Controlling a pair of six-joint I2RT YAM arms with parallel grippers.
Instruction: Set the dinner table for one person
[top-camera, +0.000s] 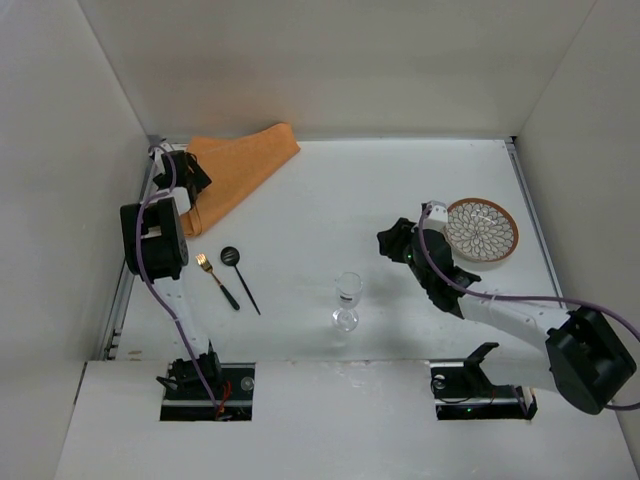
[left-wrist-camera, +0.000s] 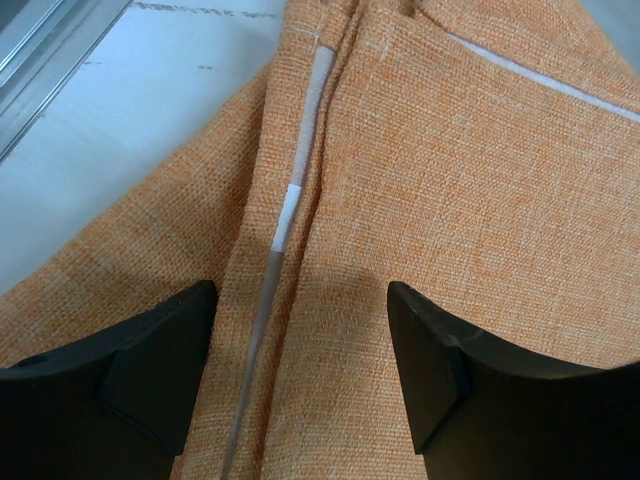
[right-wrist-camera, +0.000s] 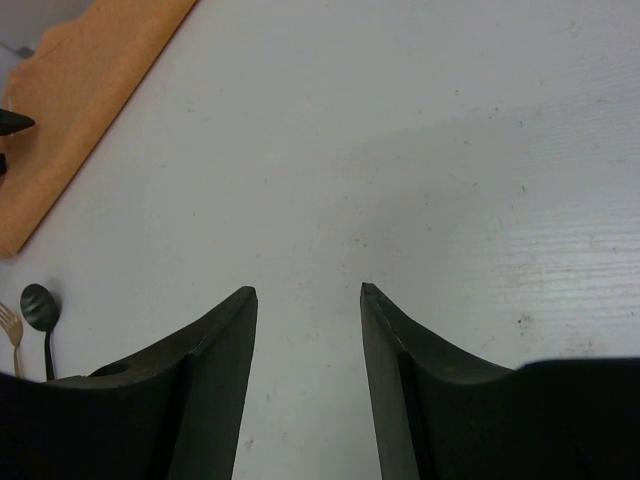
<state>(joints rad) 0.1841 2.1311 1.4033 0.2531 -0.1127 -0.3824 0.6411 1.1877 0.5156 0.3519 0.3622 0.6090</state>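
Pickup of placemat (top-camera: 240, 170): left arm extended to the far-left corner.
Fingers of the left gripper (left-wrist-camera: 300, 295) are parted, straddling a fold ridge of the orange cloth, which lies bunched on the dinner table (top-camera: 330, 200). Recommended: close squarely on the ridge, lift low, drag toward centre. The right gripper (right-wrist-camera: 308, 292), spread and empty, hangs above the table near the plate (top-camera: 481, 230).

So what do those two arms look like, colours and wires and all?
Both are slim white tubes with chunky black joints: the left arm, the right arm. A lilac cable runs along each. The left gripper and right gripper end in two matte black, wedge-shaped fingers. No markings visible.
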